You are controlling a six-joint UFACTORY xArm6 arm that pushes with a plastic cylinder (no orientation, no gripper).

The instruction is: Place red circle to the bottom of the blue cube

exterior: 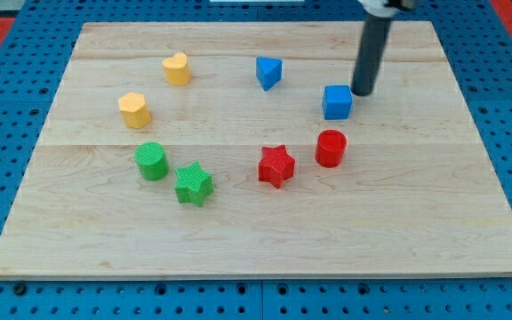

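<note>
The red circle stands on the wooden board right of centre. The blue cube sits just above it, toward the view's top, with a small gap between them. My tip is at the end of the dark rod, close to the blue cube's upper right corner and well above the red circle. I cannot tell whether the tip touches the cube.
A red star lies left of the red circle. A blue triangle is at top centre. A yellow heart and a yellow hexagon are at upper left. A green circle and green star lie at lower left.
</note>
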